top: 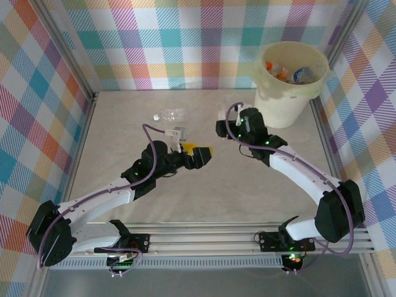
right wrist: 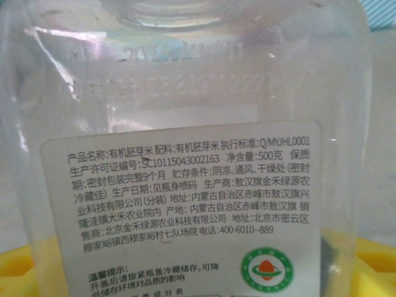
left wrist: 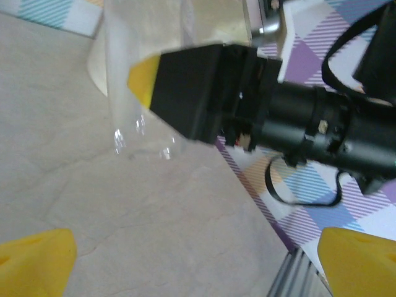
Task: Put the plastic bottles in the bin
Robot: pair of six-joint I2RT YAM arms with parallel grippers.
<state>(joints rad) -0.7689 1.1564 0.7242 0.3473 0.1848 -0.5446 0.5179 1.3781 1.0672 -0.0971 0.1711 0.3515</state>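
Closest to the lens on the right wrist cam: a clear bottle, square-shouldered, white label with printed Chinese text and a green/orange round logo facing the camera. Right gripper is clamped on it, with a yellow pad at each lower corner and the bottle body spanning the gap between them. Left wrist cam agrees: one black finger with a yellow tip is pressed against the side of the same bottle, which stands roughly upright. Can't tell if its base touches the table or sits just off it. From overhead that gripper is mid-table, just left of the bin and not over it. The clear bottle itself is hard to pick out from up there. Left gripper is released, jaws wide, with yellow tips at both lower corners of its own view and nothing between them. It points at the held bottle from nearby, not touching. The bin sits in the far right corner, pale cream with a liner, and has several bottles inside showing orange and blue bits. One more clear bottle lies on its side on the table towards the far wall, beyond the left gripper, well apart from the bin and clear of both grippers.
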